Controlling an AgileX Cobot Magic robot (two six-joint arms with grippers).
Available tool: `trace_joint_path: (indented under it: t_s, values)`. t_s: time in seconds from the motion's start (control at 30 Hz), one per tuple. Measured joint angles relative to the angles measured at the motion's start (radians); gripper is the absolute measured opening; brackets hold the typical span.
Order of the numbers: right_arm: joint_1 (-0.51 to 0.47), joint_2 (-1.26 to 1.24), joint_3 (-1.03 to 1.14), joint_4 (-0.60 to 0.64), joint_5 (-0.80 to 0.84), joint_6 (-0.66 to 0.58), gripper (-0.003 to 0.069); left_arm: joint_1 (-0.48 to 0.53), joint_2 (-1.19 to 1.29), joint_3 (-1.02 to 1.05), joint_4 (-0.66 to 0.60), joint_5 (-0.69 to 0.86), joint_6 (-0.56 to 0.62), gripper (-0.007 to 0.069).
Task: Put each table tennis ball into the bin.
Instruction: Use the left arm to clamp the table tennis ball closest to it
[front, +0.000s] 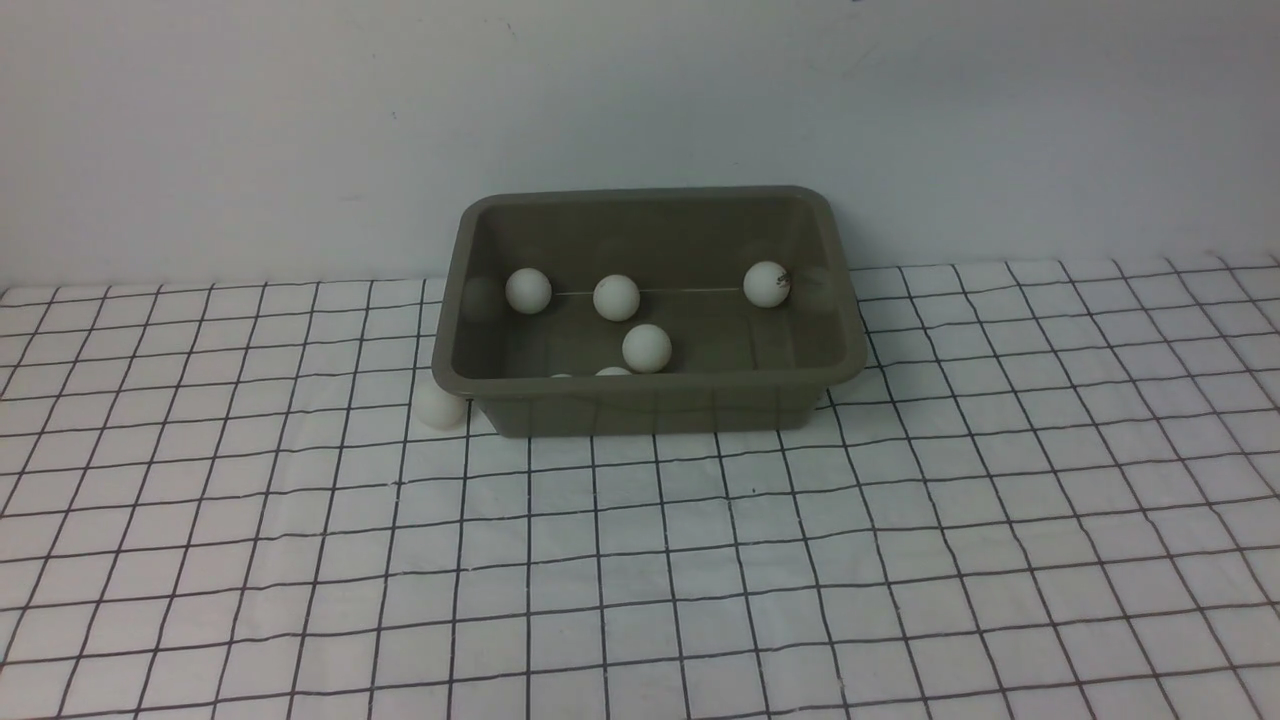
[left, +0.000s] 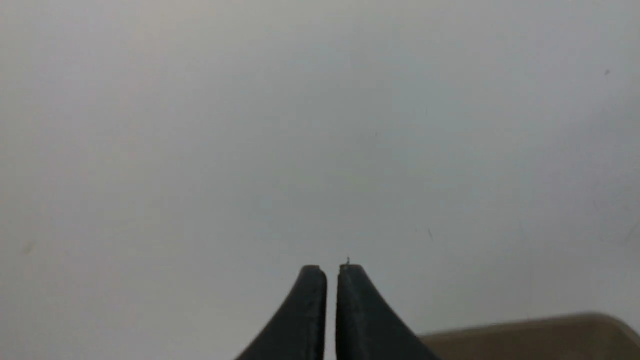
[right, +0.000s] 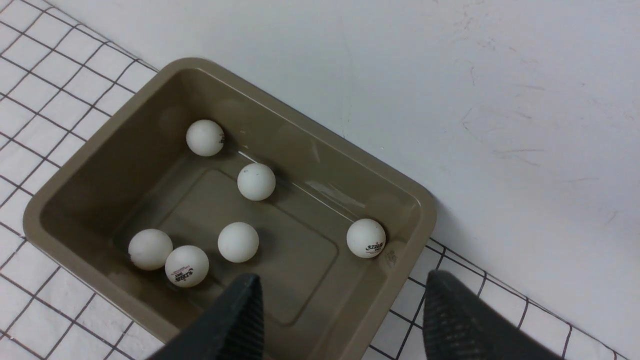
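Note:
The olive-grey bin (front: 650, 400) stands against the back wall. Several white table tennis balls lie inside it, among them one (front: 767, 283) with a logo at the right wall and one (front: 647, 348) in the middle. One more ball (front: 440, 405) rests on the cloth, touching the bin's front left corner from outside. Neither gripper shows in the front view. In the right wrist view my right gripper (right: 345, 277) is open and empty above the bin (right: 75, 165), with several balls such as one (right: 366, 238) below it. My left gripper (left: 331, 270) is shut and empty, facing the wall.
A white cloth with a black grid (front: 700, 560) covers the table. The plain white wall (front: 640, 100) rises right behind the bin. A piece of the bin's rim (left: 550, 330) shows in the left wrist view.

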Motion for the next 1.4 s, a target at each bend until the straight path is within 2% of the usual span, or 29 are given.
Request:
trace_joint_path:
  t_s: [0.17, 0.33, 0.53, 0.7, 0.83, 0.97, 1.07, 1.1, 1.17, 1.23, 1.27, 1.4]
  values:
    - [0.000, 0.000, 0.000, 0.002, 0.001, 0.000, 0.0399, 0.000, 0.029, -0.363, 0.006, 0.202, 0.039, 0.0017]
    - [0.000, 0.000, 0.000, 0.002, 0.000, 0.000, 0.0399, 0.000, 0.022, -0.572, 0.105, 0.400, 0.065, 0.0017]
    - [0.000, 0.000, 0.000, 0.015, 0.000, 0.000, 0.0399, -0.009, 0.009, -0.709, 0.267, 0.752, 0.121, 0.0017]
    - [0.000, 0.000, 0.000, 0.046, 0.001, -0.002, 0.0399, -0.062, -0.021, -0.731, 0.303, 0.920, 0.175, 0.0017]
    - [0.000, 0.000, 0.000, 0.085, 0.001, -0.014, 0.0399, -0.164, -0.065, -0.732, 0.301, 0.959, 0.178, 0.0017]
    - [0.000, 0.000, 0.000, 0.108, 0.001, -0.018, 0.0399, -0.323, -0.108, -0.738, 0.312, 0.980, 0.150, 0.0017]
    - [0.000, 0.000, 0.000, 0.124, 0.001, -0.019, 0.0399, -0.496, -0.119, -0.740, 0.383, 1.019, 0.105, 0.0017]
    - [0.000, 0.000, 0.000, 0.125, 0.001, -0.019, 0.0399, -0.508, -0.119, -0.740, 0.389, 1.020, 0.105, 0.0017]
    - [0.000, 0.000, 0.000, 0.137, 0.001, -0.019, 0.0399, -0.653, -0.119, -0.740, 0.463, 1.022, 0.086, 0.0017]
    - [0.000, 0.000, 0.000, 0.144, 0.001, -0.019, 0.0399, -0.713, -0.119, -0.740, 0.490, 1.022, 0.082, 0.0017]
    - [0.000, 0.000, 0.000, 0.150, 0.001, -0.019, 0.0399, -0.789, -0.119, -0.740, 0.516, 1.022, 0.081, 0.0017]
    - [0.000, 0.000, 0.000, 0.173, 0.001, -0.019, 0.0399, -0.902, -0.119, -0.740, 0.543, 1.022, 0.092, 0.0017]
